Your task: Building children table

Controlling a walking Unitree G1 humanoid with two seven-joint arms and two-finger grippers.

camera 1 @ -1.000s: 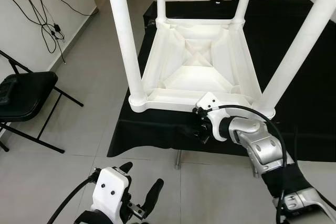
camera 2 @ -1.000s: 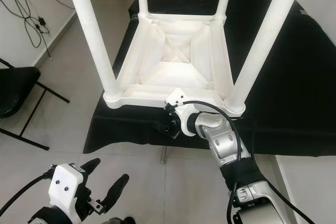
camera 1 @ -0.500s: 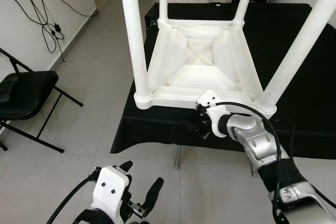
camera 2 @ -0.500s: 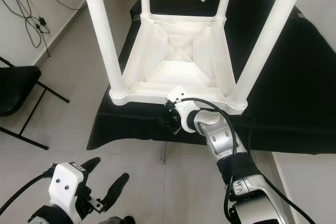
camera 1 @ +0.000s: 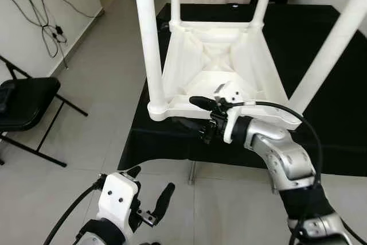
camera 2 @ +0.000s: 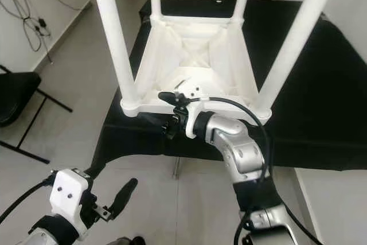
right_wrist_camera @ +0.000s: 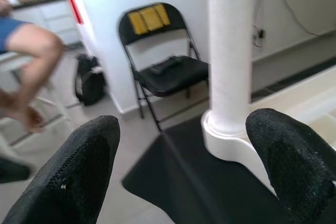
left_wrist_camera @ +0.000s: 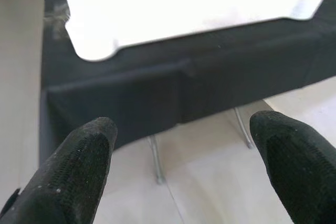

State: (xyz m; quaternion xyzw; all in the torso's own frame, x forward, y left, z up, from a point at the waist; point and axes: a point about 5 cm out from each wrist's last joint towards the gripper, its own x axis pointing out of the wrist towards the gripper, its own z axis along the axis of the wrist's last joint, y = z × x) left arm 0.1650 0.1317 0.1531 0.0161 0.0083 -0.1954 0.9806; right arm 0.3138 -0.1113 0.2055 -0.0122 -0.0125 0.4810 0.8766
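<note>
Right gripper (camera 1: 198, 120) spread wide, one black finger above the near rim of the upturned children's table (camera 1: 221, 76), the other below it, near the black cloth. Holding nothing. Aimed sideways along that near edge toward the near-left leg (camera 1: 147, 38), which stands upright in its corner socket, framed between the two fingertips (right_wrist_camera: 86, 161) in the right wrist view.

Left gripper (camera 1: 150, 202) low over the floor tiles, fingers apart too, empty, looking slightly down at the draped front of the low black table (left_wrist_camera: 157, 93) that carries the white one.

Table lying top down on the cloth, all four legs pointing up, so assembly looks close to done; probably a matter of checking or seating that near-left leg.

To do this well: slide along the rim until the leg sits centred between the fingers, close low on the leg near its collar (right_wrist_camera: 226, 135), not high up where a push tips the whole piece. Grip gently, smooth round plastic likely slips. Keep the lower finger clear of the cloth, or it drags and shifts the table toward the edge. Folding chair (camera 1: 26, 104) well apart, no concern.
</note>
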